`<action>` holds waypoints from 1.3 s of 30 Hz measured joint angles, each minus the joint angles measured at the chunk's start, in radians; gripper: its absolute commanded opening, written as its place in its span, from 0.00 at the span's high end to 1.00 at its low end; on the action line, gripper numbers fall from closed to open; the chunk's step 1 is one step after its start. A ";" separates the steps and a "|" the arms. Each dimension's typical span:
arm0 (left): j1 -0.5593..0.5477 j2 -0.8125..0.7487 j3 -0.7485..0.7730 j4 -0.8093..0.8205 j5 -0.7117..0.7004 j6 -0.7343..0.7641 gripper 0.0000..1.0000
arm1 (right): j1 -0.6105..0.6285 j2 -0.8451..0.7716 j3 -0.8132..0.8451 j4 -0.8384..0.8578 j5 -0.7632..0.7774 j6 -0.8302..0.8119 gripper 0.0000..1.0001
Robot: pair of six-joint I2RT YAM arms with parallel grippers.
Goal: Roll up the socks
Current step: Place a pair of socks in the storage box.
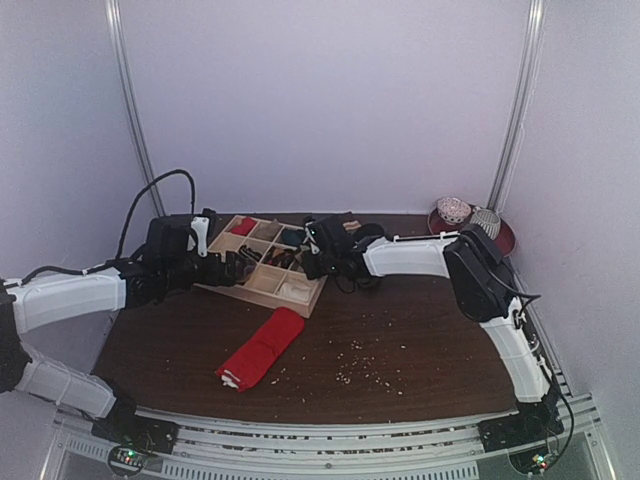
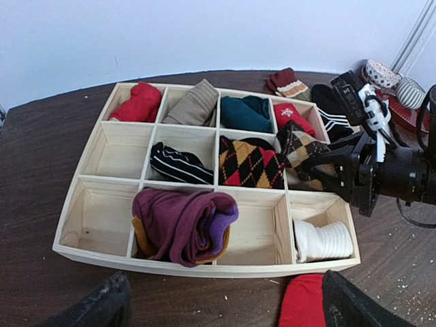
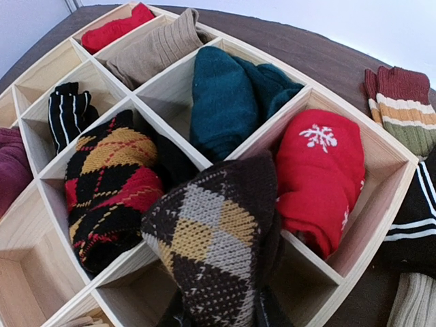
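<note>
argyle sock (image 3: pixel 211 252) above crowded tray (image 2: pixel 116 150)

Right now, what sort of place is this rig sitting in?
Likely a lab test booth, not a home: plain white walls with metal rails, and a dark table with a wooden sock tray staged on it.

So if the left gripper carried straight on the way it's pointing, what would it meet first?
Most likely the near wall of the wooden tray, with the purple sock bundle behind it. The open left gripper faces that stretch; depth is hard to judge, so it might pass over the wall.
</note>
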 measured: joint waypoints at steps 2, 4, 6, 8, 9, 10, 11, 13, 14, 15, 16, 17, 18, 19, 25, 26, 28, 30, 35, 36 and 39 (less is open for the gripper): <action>0.000 -0.001 0.000 0.000 0.007 0.000 0.04 | 0.002 0.003 0.025 -0.054 0.002 -0.001 1.00; 0.000 -0.002 0.000 0.000 0.013 0.000 0.04 | 0.002 0.028 0.098 -0.141 0.003 -0.005 1.00; 0.000 -0.003 0.000 0.000 0.019 0.000 0.04 | 0.002 0.068 0.188 -0.237 0.003 -0.015 1.00; 0.000 -0.004 0.000 0.000 0.026 0.000 0.04 | 0.003 0.110 0.279 -0.328 0.007 -0.023 1.00; 0.000 -0.004 0.000 -0.001 0.029 0.000 0.04 | 0.003 0.126 0.313 -0.366 0.007 -0.026 1.00; 0.000 -0.004 0.000 0.000 0.034 0.000 0.04 | 0.002 0.137 0.337 -0.393 0.007 -0.026 1.00; 0.000 -0.004 0.000 -0.001 0.037 0.000 0.04 | 0.002 0.146 0.358 -0.420 0.007 -0.026 1.00; 0.000 -0.004 0.000 -0.002 0.041 0.000 0.04 | 0.002 0.155 0.373 -0.438 0.008 -0.024 1.00; 0.000 -0.004 0.000 -0.002 0.043 0.000 0.04 | 0.002 0.155 0.374 -0.439 0.008 -0.023 1.00; 0.000 -0.004 0.000 -0.002 0.045 0.000 0.04 | 0.002 0.155 0.374 -0.439 0.009 -0.022 1.00; 0.000 -0.004 0.000 -0.002 0.048 0.000 0.04 | 0.002 0.155 0.372 -0.438 0.011 -0.020 0.97; 0.000 -0.004 0.000 -0.002 0.051 0.000 0.04 | 0.002 0.154 0.369 -0.435 0.011 -0.018 0.93; 0.000 -0.004 0.000 -0.002 0.055 0.000 0.04 | 0.002 0.152 0.366 -0.431 0.011 -0.016 0.89; 0.000 -0.004 0.000 -0.002 0.058 0.000 0.04 | 0.001 0.148 0.359 -0.424 0.009 -0.015 0.85; 0.000 -0.001 0.000 -0.003 0.060 0.000 0.04 | -0.008 0.125 0.325 -0.394 -0.030 -0.008 0.65; 0.000 -0.001 0.000 -0.003 0.060 0.000 0.04 | -0.010 0.121 0.322 -0.394 -0.042 -0.006 0.60; 0.000 -0.001 0.000 -0.008 0.060 0.000 0.04 | -0.014 0.114 0.315 -0.389 -0.063 -0.001 0.57; 0.000 -0.001 0.000 -0.013 0.060 0.000 0.04 | -0.018 0.108 0.310 -0.389 -0.077 0.000 0.54; 0.000 -0.001 0.000 -0.022 0.059 0.000 0.04 | -0.032 0.093 0.301 -0.396 -0.093 0.002 0.47; 0.000 0.000 0.001 -0.023 0.059 0.000 0.04 | -0.035 0.088 0.296 -0.398 -0.097 0.002 0.46; 0.000 0.004 0.003 -0.023 0.059 0.000 0.04 | -0.045 0.078 0.288 -0.410 -0.103 0.000 0.45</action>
